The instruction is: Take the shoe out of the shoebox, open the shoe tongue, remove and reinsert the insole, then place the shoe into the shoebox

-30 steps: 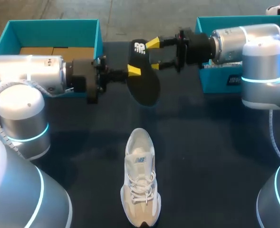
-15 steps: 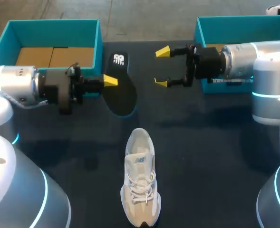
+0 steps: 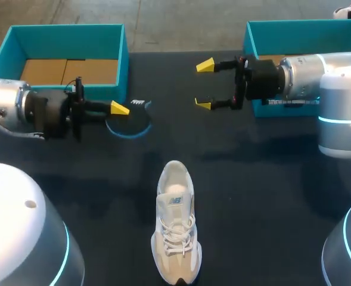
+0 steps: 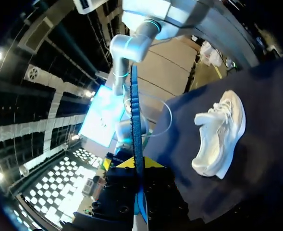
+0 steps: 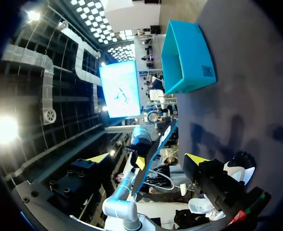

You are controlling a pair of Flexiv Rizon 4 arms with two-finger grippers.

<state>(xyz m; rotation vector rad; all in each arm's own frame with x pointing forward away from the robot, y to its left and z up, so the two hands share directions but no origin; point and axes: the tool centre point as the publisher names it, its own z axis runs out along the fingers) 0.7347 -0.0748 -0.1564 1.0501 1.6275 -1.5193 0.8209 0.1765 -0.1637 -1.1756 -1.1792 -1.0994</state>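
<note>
The dark insole [image 3: 130, 123] with a blue rim hangs above the table just in front of the left teal shoebox [image 3: 68, 37], turned partly on edge. My left gripper [image 3: 120, 108] is shut on it. In the left wrist view the insole [image 4: 135, 120] stands edge-on between the yellow tips of the left gripper [image 4: 134, 163]. My right gripper [image 3: 204, 84] hovers open to the insole's right, nothing between its fingers. The white shoe [image 3: 175, 223] lies on the table nearer the front, toe pointing toward me. From the right gripper [image 5: 148, 159] I see the insole [image 5: 155, 144] ahead.
A second teal box [image 3: 306, 30] stands at the back right, behind my right arm. The left shoebox [image 5: 184, 57] has a brown cardboard floor. Dark tabletop [image 3: 264, 196] stretches around the shoe [image 4: 220, 132].
The right gripper let go of the insole, opened wide and drew back right. The left arm pulled the insole left, turning it on edge.
</note>
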